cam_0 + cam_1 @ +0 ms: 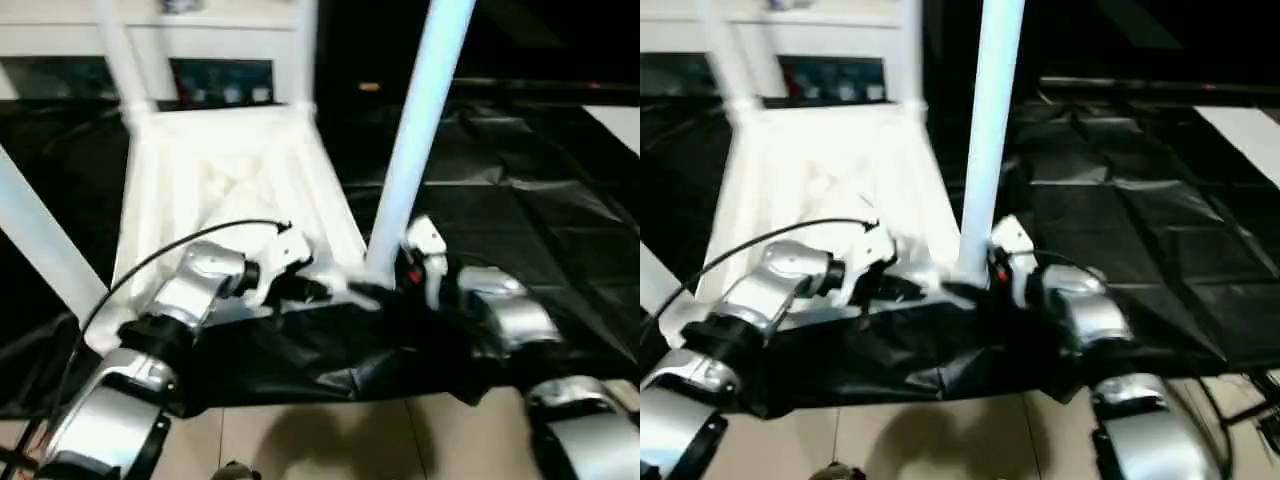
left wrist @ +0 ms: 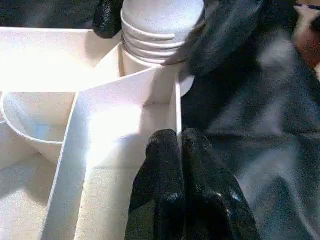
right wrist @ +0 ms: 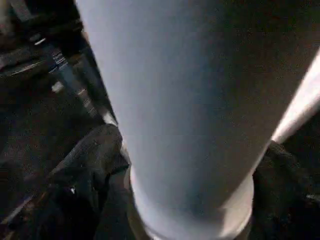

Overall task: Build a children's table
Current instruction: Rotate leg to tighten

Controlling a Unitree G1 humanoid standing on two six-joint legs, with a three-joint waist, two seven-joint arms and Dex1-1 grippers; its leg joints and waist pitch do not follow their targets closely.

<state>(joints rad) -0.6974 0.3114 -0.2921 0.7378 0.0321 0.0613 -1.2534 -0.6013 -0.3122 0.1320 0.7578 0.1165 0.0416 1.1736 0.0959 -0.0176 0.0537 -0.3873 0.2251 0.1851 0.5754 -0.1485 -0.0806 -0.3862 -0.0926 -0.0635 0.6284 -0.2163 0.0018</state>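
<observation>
The children's table lies upside down on a black sheet, its white ribbed underside facing up. White legs stand in the corner sockets: two at the far corners, one at the near left, and one at the near right. My left gripper is shut on the tabletop's thin edge wall, one finger on each side of it, beside the near-right socket. My right gripper is open, with one black finger on each side of that leg's threaded base.
The black sheet covers the work table to the right and behind. A white cabinet with glass doors stands just behind the tabletop. Tan floor shows at the near edge, by my forearms.
</observation>
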